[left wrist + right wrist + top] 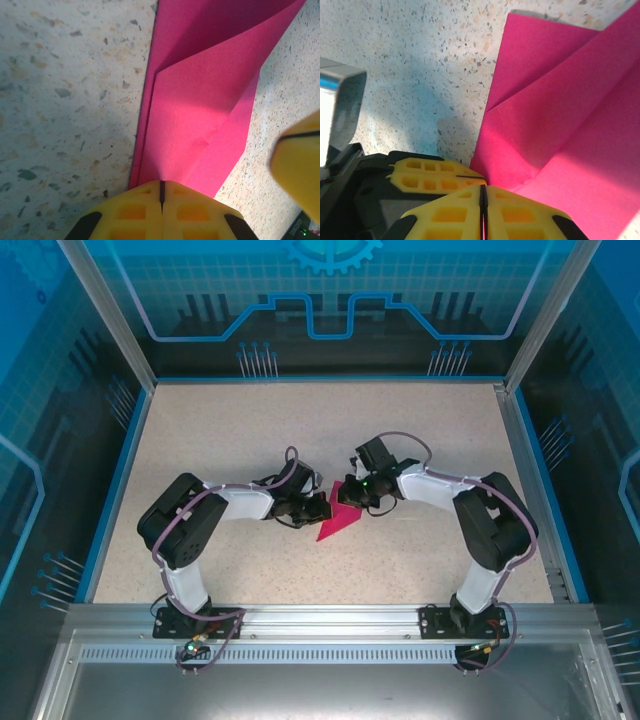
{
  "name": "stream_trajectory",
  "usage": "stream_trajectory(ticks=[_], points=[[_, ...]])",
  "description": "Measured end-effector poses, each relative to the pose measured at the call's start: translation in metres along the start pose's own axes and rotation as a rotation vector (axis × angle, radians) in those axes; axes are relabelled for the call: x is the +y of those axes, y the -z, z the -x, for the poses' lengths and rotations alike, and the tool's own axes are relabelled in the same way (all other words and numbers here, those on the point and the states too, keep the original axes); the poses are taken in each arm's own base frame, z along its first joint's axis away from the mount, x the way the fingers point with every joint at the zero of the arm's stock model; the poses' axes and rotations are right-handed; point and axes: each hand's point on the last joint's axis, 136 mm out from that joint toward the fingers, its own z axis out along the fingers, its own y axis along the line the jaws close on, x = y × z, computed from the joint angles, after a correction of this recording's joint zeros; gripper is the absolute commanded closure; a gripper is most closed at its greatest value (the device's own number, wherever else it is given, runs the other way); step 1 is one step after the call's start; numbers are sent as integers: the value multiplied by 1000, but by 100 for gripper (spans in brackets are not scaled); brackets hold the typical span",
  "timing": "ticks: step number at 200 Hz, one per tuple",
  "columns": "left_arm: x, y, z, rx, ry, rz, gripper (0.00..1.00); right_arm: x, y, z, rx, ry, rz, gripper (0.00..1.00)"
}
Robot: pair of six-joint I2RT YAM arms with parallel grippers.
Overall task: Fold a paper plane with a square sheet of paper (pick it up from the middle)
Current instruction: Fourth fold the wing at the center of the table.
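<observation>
Speckled table [220,430] bears the paper [200,115], part-folded to a layered wedge, left gripper [161,195] clamped on it and right gripper [483,197] slightly open; final folds likely remain.

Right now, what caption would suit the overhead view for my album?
Left gripper and right gripper meet above the table, only the left pinched shut on partly folded magenta paper.

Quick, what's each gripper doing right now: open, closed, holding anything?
Left gripper: closed, pinching the folded pink paper.
Right gripper: slightly open, holding nothing.
</observation>
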Motion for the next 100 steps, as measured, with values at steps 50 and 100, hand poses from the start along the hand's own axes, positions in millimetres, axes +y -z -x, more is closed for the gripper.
stream_trajectory(ticks=[50,100], points=[[0,0,0,6,3,3,100,-10,-22,-10,66,5,2,93],[0,0,-1,23,-1,18,100,-17,-31,-11,90,12,-21,93]])
